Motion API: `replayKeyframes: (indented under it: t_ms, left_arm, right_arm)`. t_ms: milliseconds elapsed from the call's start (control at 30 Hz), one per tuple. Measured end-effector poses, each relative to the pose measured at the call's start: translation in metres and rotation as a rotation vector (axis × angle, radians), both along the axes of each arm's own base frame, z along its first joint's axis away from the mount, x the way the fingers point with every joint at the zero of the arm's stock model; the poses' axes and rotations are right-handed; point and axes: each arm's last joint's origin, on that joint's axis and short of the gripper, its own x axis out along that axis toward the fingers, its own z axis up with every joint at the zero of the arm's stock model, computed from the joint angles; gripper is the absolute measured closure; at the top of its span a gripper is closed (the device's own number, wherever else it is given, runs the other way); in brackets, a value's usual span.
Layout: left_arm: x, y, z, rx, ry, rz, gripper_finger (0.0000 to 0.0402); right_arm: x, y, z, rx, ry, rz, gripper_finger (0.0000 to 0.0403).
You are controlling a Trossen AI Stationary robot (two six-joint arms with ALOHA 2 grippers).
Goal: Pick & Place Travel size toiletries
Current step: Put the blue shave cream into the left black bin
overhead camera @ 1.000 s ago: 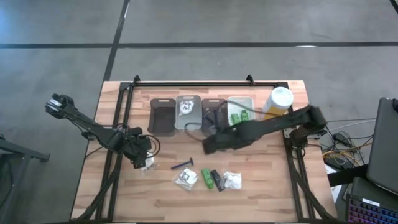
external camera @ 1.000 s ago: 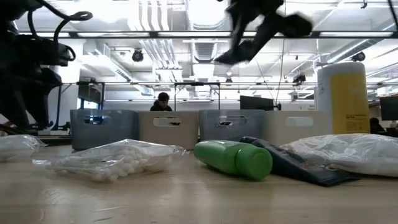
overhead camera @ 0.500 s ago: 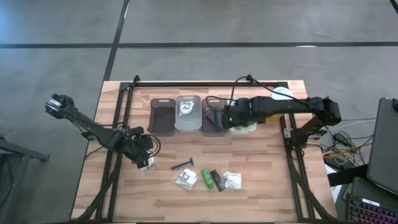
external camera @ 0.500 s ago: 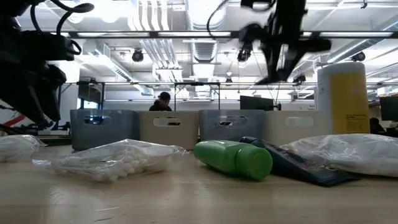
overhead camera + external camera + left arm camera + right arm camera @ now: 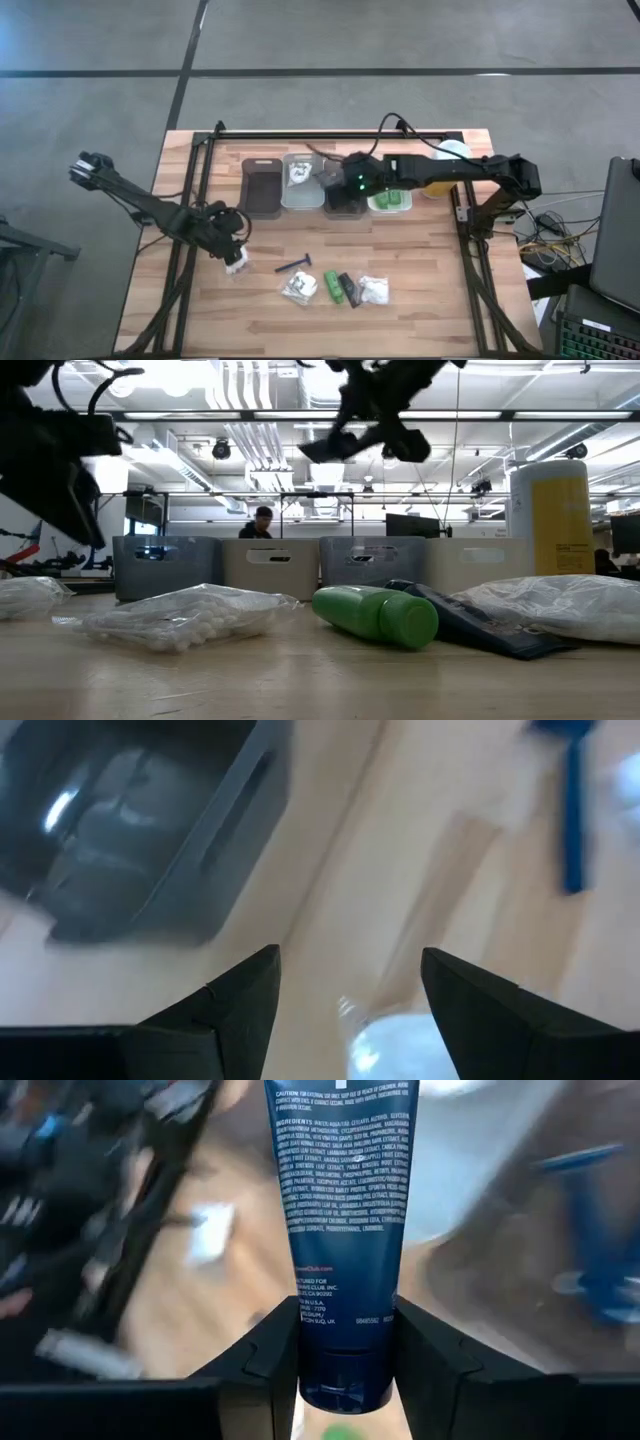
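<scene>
My right gripper (image 5: pixel 338 187) hangs over the third, dark grey bin (image 5: pixel 345 203) and is shut on a short black tube (image 5: pixel 345 1230). In the low view it shows high above the bins (image 5: pixel 365 405). My left gripper (image 5: pixel 232 256) is open, low over the table's left part. Its fingers stand on either side of a white clear-wrapped packet (image 5: pixel 385 1040), also seen in the high view (image 5: pixel 238 267). On the table's near middle lie a blue razor (image 5: pixel 295 264), a packet (image 5: pixel 298 289), a green bottle (image 5: pixel 332 287), a black tube (image 5: pixel 347 289) and another packet (image 5: pixel 374 289). My right gripper pinches the black tube between its two fingers at the cap end nearest the wrist (image 5: pixel 345 1380). The tube is lifted clear and sticks out forward past the fingertips (image 5: pixel 415 1340), over the bins.
Four bins stand in a row near the far edge: dark grey (image 5: pixel 262 187), light with a packet (image 5: pixel 302 180), dark grey, and light with green bottles (image 5: pixel 388 195). A tall yellow bottle (image 5: pixel 448 162) stands right of them. Bare wood lies between the bins and the loose items.
My right gripper, carrying the tube, has risen from the table's middle and gone toward the far edge. It passed over the rightmost bin, then swung left to the third bin. The loose items on the table have stayed put.
</scene>
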Motion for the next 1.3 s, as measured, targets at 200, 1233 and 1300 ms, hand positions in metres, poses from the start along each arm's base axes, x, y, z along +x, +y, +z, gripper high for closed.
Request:
replayKeyframes:
  t_ms: [200,1233,1300]
  left_arm:
    - [0.004,0.007,0.018,0.170,-0.074,-0.181,0.0157]
    - [0.071,-0.001,0.057,0.968,-0.227,-0.743,0.0158]
    - [0.075,-0.002,0.056,0.986,-0.231,-0.769,0.0158]
  right_arm:
    - [0.020,0.022,-0.009,0.054,0.003,0.304,0.0282]
    - [0.066,0.049,-0.027,0.149,0.003,0.505,0.0276]
    - [0.066,0.048,-0.027,0.149,0.004,0.503,0.0273]
